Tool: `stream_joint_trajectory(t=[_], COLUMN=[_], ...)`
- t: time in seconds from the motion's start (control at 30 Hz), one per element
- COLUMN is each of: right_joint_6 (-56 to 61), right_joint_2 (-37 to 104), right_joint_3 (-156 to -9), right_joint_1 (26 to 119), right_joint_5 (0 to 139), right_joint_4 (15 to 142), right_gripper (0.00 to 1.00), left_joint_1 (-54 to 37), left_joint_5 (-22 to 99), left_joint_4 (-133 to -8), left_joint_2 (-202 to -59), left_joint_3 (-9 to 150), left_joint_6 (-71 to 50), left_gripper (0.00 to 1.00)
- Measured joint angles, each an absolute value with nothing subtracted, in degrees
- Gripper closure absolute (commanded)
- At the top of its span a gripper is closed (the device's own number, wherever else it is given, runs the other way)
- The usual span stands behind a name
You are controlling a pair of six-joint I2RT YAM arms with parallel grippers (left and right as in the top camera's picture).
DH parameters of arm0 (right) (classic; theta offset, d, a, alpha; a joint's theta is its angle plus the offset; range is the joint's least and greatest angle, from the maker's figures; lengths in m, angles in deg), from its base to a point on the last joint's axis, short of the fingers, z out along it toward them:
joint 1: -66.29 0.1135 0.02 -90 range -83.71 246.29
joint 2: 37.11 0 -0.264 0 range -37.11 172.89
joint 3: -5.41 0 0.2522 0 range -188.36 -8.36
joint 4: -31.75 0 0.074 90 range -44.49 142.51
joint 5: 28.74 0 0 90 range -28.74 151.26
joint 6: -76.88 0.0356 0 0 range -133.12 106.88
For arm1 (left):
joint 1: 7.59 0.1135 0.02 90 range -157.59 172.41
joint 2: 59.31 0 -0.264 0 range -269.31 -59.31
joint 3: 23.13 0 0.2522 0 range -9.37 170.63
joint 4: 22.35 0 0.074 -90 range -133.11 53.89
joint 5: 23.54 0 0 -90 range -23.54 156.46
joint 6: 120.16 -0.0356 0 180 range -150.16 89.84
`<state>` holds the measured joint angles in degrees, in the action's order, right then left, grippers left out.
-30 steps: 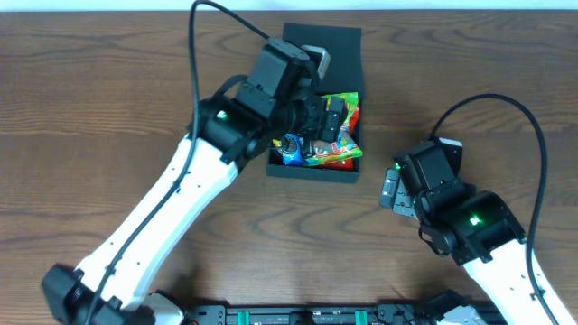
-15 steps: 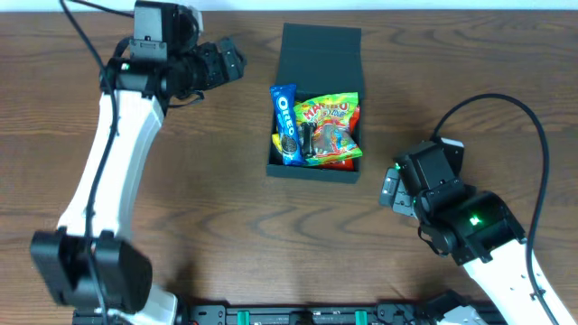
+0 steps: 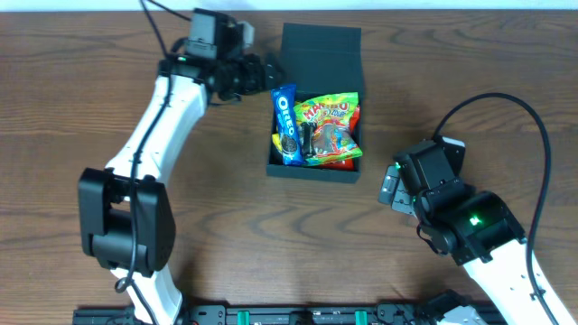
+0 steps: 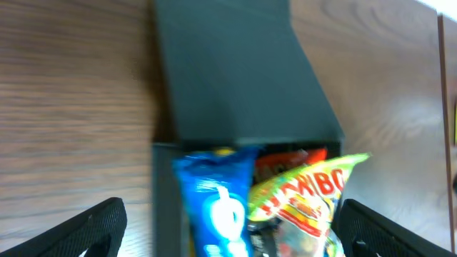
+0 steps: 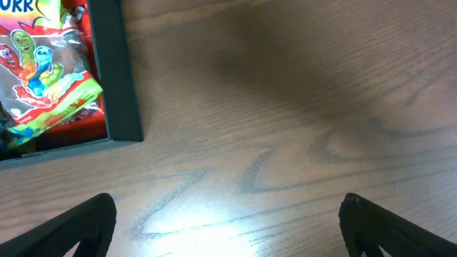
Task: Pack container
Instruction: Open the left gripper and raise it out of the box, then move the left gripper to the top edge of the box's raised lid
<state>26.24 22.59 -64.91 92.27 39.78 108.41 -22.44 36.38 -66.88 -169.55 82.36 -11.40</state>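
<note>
We are holding our left gripper [image 3: 267, 74] with its jaws spread wide and nothing between them, hovering just beside the far left corner of the container [image 3: 313, 171]. Its wrist camera is looking down at the box between the two parted fingers. Our right gripper [image 3: 390, 190] is likewise gaping and empty, hanging over bare table [image 3: 506, 63] near the container's near right corner. The container is sitting mid-table toward the far edge, its flap lid [image 3: 321, 50] standing open, swung back on the far side. Inside, a blue Oreo packet [image 3: 285, 125] is lying along the left wall and a bright Haribo gummy bag [image 3: 332, 122] is filling the right side, with a red wrapper [image 5: 96, 118] showing beside the right wall.
</note>
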Motion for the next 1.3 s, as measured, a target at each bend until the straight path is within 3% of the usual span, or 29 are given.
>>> stream_joint_trajectory(t=[0.3, 1.3], right_joint_6=[26.35, 26.35], right_joint_2=[22.59, 22.59], right_joint_3=[-64.69, -59.49], right_joint_1=[92.27, 92.27], right_joint_5=[39.78, 39.10], right_joint_4=[108.16, 104.49], right_gripper=[0.01, 0.01], left_joint_1=[-30.70, -32.19], left_joint_5=[38.54, 42.01], left_joint_4=[-65.70, -65.74], left_joint_2=[-169.57, -174.97], left_joint_3=[82.36, 82.38], left_joint_6=[-12.42, -12.66], left_gripper=[0.05, 0.05])
